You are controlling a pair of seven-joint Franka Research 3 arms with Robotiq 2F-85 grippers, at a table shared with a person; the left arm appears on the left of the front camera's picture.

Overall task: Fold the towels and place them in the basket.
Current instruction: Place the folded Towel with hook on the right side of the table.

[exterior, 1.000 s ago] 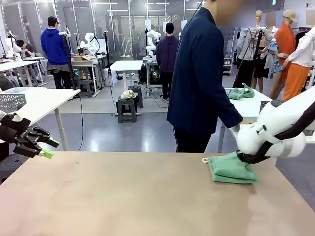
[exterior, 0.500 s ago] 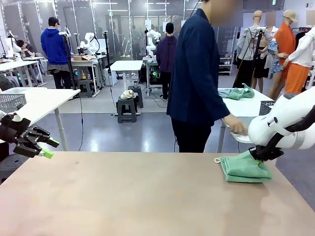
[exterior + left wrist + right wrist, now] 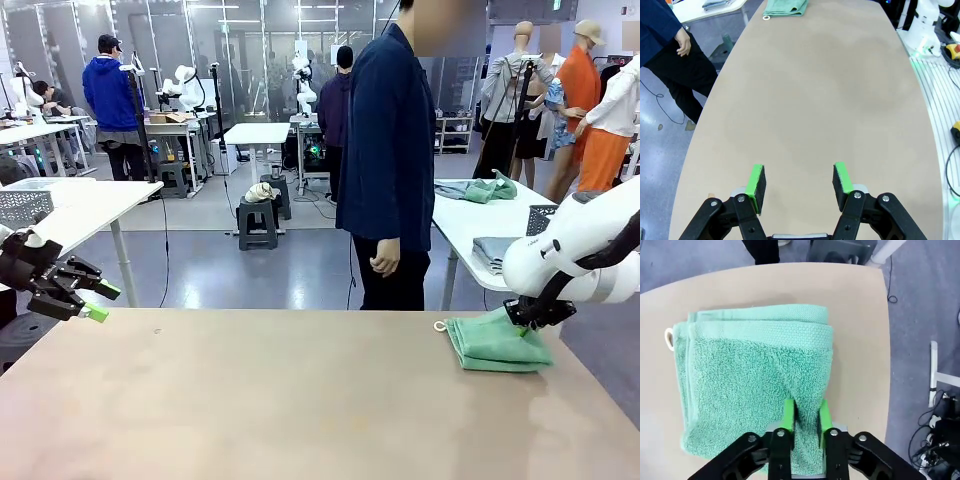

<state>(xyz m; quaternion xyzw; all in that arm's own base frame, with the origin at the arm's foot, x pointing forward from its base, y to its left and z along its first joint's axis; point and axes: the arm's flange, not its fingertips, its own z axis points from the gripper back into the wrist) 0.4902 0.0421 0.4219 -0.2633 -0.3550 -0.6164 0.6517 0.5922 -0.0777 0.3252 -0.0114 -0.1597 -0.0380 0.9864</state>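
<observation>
A folded mint-green towel (image 3: 495,342) with a white corner loop lies at the table's far right edge. The same towel (image 3: 755,375) fills the right wrist view. My right gripper (image 3: 528,318) is low over its right end. Seen from the wrist, the right gripper (image 3: 806,415) has its jaws slightly apart, a raised ridge of terry standing between the pads. My left gripper (image 3: 100,300) hovers open and empty at the table's far left. Below the left gripper (image 3: 799,182) is bare tabletop, with the towel (image 3: 785,7) far off. A dark mesh basket (image 3: 538,216) peeks out on the side table.
A person in a dark jacket (image 3: 390,150) stands at the far side, hand hanging down. The white side table (image 3: 470,225) behind holds a crumpled green towel (image 3: 485,188) and grey-blue cloths (image 3: 495,250). The tan table (image 3: 280,400) is bare from the left to the middle.
My right gripper dragged the towel a little to the right, then stopped, and its jaws have parted. The person turned away from the side table and dropped the hand. Left arm unmoved.
</observation>
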